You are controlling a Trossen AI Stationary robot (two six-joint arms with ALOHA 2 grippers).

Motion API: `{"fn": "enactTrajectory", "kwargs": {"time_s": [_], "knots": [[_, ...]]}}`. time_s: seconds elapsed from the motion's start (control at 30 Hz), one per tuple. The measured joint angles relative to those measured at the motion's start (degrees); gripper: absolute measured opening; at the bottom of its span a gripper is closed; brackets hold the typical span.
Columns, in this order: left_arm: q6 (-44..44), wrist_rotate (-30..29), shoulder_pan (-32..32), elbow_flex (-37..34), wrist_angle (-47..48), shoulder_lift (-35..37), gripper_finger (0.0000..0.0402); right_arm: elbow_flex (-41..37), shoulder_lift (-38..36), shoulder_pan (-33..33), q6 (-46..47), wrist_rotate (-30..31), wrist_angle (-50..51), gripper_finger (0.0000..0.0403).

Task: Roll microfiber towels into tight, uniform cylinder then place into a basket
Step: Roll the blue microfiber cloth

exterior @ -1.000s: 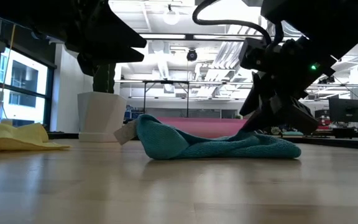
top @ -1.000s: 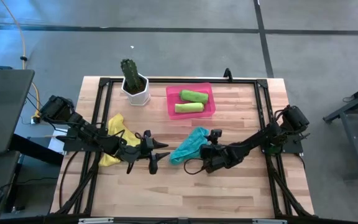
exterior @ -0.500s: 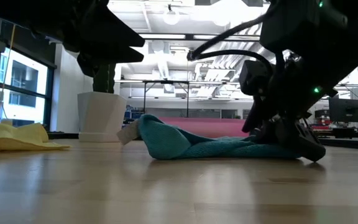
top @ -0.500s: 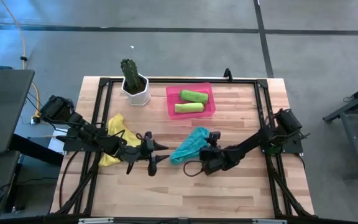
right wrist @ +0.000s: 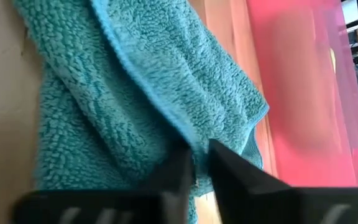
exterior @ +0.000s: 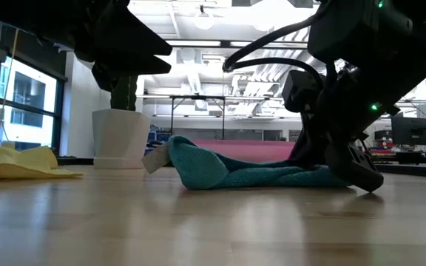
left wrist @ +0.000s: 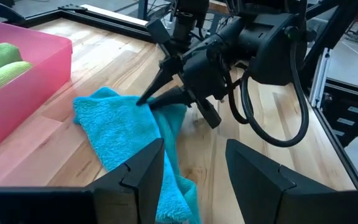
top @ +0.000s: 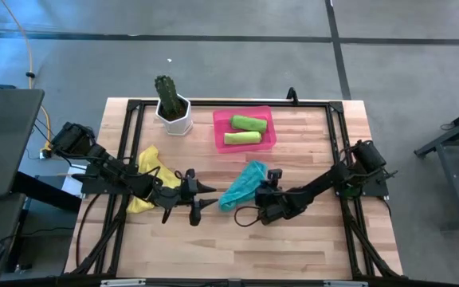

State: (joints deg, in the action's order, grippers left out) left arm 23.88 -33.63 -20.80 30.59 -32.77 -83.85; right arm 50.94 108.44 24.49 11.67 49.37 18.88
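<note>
A teal towel (top: 242, 186) lies crumpled on the wooden table, near its middle. My right gripper (left wrist: 144, 101) comes in from the table's right and is shut on the towel's right-hand edge. My left gripper (top: 208, 195) hovers open just left of the towel, touching nothing. The yellow towel (top: 145, 180) lies spread under the left arm. Two rolled lime green towels (top: 248, 123) (top: 242, 138) lie in the pink basket (top: 217, 135) at the far middle. My right gripper pinches the teal towel's hemmed edge (right wrist: 178, 133) between its two fingers (right wrist: 227, 165), on the towel's right side. The fingers slant down from the table's right. The towel stays slack on the table (exterior: 235, 174). Whether the fingers hold one layer or several, I cannot tell.
A white pot with a cactus (top: 172, 108) stands at the far left, beside the basket. A black frame (top: 337, 127) runs along the table's edges. Bare wood lies near the front edge (top: 237, 247).
My right gripper has come down onto the teal towel's right-hand edge and shut on it. The towel has shifted slightly under it and stays on the table.
</note>
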Motion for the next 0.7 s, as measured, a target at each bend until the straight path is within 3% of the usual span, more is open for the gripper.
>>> {"fn": "enactTrajectory", "kwargs": {"time_s": [0.07,0.37,0.7], "knots": [[0.00,0.00,0.00,0.00,0.00,0.00,0.0161,1.01,0.02,-0.02,-0.23,-1.21,1.57,0.0009],[-3.83,2.90,0.00,0.00,0.29,0.00,0.0161,12.99,-1.57,-1.03,1.32,-13.23,16.85,0.0005],[-12.04,4.56,0.00,0.02,-0.46,0.01,0.0161,32.94,-1.57,-1.74,3.89,-15.97,34.65,0.0001]]}}
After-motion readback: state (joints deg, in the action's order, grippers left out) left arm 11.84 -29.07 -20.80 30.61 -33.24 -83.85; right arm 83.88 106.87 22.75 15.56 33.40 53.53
